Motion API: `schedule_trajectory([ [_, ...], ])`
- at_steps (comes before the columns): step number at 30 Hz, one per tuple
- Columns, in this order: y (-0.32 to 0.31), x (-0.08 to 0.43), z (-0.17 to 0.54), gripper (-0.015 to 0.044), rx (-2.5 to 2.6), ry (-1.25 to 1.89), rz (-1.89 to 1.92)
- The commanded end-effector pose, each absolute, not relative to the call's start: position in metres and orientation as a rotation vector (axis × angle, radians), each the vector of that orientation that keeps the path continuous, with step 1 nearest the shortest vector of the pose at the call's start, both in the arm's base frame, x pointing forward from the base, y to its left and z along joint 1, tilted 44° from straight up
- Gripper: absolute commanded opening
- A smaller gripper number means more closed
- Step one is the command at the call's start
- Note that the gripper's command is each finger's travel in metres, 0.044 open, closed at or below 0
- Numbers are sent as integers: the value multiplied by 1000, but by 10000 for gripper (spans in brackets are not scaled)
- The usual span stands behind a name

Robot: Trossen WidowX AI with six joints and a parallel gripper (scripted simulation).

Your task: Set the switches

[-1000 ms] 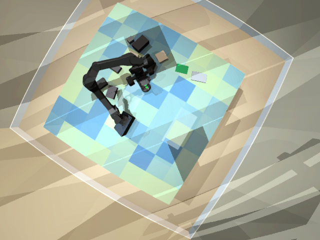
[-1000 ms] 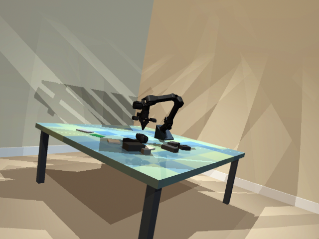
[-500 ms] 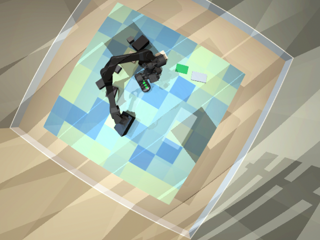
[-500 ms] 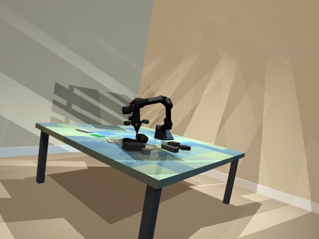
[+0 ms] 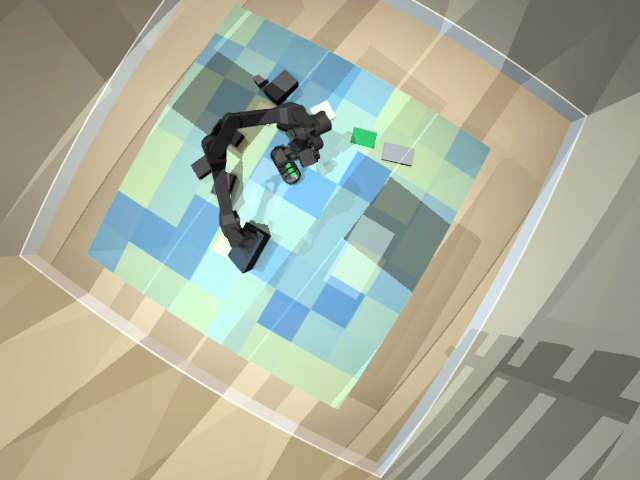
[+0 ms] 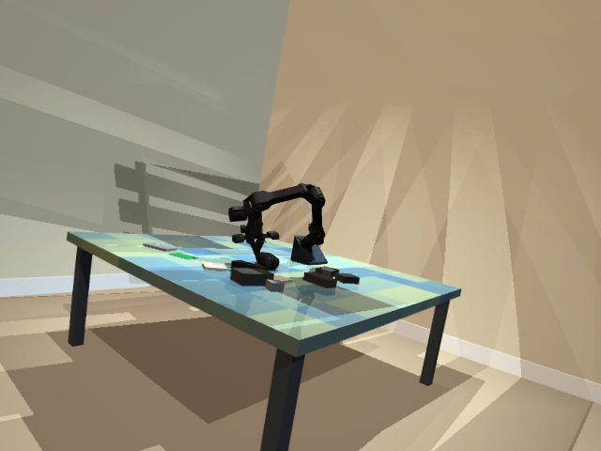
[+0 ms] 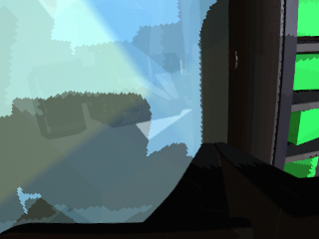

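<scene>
The dark grey controller unit (image 5: 291,178) (image 6: 269,260) (image 7: 254,75) lies on the bench in front of the arm. Several rocker switches (image 7: 305,72) show green at the right edge of the wrist view. The other switches and the numbers are out of view or covered, and the underside label is hidden. My gripper (image 5: 292,155) (image 6: 257,256) (image 7: 211,153) is shut and empty. It points down with its tips low, close beside the unit's long side. I cannot tell whether they touch it, or whether the unit is slightly tilted.
A large black block (image 5: 280,86) (image 6: 251,277) and a small block (image 5: 260,79) (image 6: 275,284) lie behind the unit. A pale tile (image 5: 323,110) (image 6: 214,266), a green plate (image 5: 363,137) (image 6: 183,255) and a grey plate (image 5: 398,153) (image 6: 160,246) lie to one side. Dark modules (image 5: 200,167) (image 6: 320,278) lie beside the arm.
</scene>
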State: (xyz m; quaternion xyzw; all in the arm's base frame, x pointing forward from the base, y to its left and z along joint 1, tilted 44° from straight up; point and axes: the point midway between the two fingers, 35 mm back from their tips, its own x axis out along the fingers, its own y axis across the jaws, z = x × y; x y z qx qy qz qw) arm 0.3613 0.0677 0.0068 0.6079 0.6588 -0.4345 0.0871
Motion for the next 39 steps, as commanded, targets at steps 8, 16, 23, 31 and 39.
schedule_trajectory([
  [8, 83, 358, -9, 0, 1812, 1971, -1302],
  [16, 84, 357, -9, 0, 1812, 1971, -1302],
  [23, 84, 355, -8, 0, 1812, 1971, -1302],
  [31, 85, 351, -6, 0, 1812, 1971, -1302],
  [39, 88, 342, -3, 0, 1812, 1971, -1303],
])
